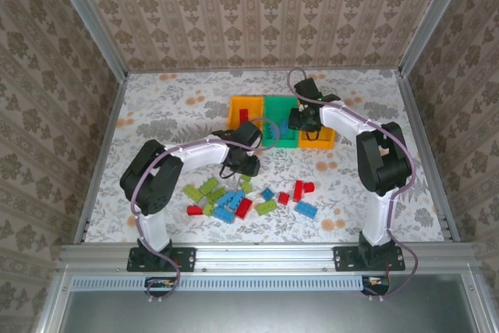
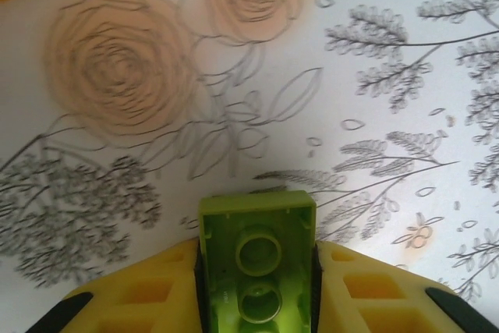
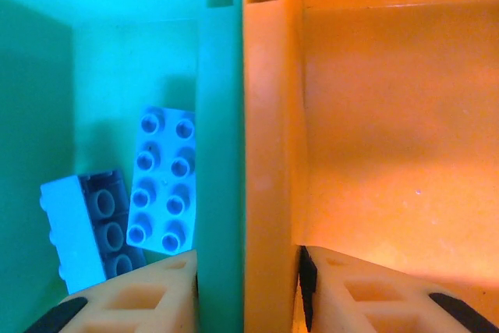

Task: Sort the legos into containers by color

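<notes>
Progress is slight. The left orange bin (image 1: 234, 103) holds something red, the green bin (image 1: 274, 107) holds two blue legos (image 3: 162, 181), and the right orange bin (image 1: 320, 143) looks bare where I can see into it. Most of the loose legos (image 1: 249, 200), red, blue and lime, lie scattered on the floral surface (image 1: 171, 107) near my bases.

My left claw (image 2: 257, 251) is clamped on a lime lego (image 2: 257, 224), down at the surface just short of the bins. Its hollow underside faces my wrist camera, studs away. Its long axis runs straight out along my fingers, away from the wrist.

My right claw (image 3: 248, 259) straddles the touching bin walls (image 3: 245, 115) between green and right orange. The fingers sit flush on both sides, seemingly gripping them.
</notes>
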Action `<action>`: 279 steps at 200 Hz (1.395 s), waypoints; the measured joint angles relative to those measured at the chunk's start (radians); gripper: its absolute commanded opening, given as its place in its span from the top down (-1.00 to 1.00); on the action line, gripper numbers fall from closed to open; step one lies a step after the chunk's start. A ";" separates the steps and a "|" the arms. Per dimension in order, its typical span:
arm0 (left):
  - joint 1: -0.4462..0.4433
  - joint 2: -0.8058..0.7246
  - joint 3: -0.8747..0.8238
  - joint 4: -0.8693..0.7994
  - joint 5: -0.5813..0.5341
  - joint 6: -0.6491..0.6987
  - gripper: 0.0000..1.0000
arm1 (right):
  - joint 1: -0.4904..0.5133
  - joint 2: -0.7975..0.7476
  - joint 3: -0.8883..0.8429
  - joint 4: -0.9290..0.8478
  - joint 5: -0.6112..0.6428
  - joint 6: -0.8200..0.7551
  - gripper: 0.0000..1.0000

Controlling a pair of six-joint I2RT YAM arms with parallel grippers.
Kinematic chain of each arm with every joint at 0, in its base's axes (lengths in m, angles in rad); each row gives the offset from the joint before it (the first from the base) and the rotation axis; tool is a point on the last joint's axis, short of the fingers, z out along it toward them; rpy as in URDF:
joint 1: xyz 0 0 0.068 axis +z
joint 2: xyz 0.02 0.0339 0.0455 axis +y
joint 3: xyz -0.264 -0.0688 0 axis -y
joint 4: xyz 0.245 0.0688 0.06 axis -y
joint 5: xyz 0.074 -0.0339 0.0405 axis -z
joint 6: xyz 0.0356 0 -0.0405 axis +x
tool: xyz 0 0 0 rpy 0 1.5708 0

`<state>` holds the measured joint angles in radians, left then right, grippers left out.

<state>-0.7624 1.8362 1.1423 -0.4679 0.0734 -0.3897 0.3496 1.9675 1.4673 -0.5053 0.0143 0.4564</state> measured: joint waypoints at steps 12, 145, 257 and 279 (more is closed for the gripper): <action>0.011 -0.014 -0.008 -0.004 -0.005 0.000 0.35 | 0.034 0.012 0.014 0.001 0.000 0.016 0.25; 0.024 -0.131 0.163 0.015 0.033 0.001 0.34 | 0.112 -0.121 -0.028 0.011 -0.005 0.152 -0.72; 0.024 0.280 0.555 0.159 0.257 -0.101 0.27 | -0.122 -0.545 -0.484 -0.090 0.019 0.124 -0.68; 0.024 0.311 0.586 0.180 0.273 -0.136 0.24 | -0.114 -0.592 -0.534 -0.114 -0.023 0.127 -0.64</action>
<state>-0.7380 2.1475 1.7279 -0.2882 0.3466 -0.5255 0.2352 1.3750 0.9333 -0.6189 -0.0086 0.5831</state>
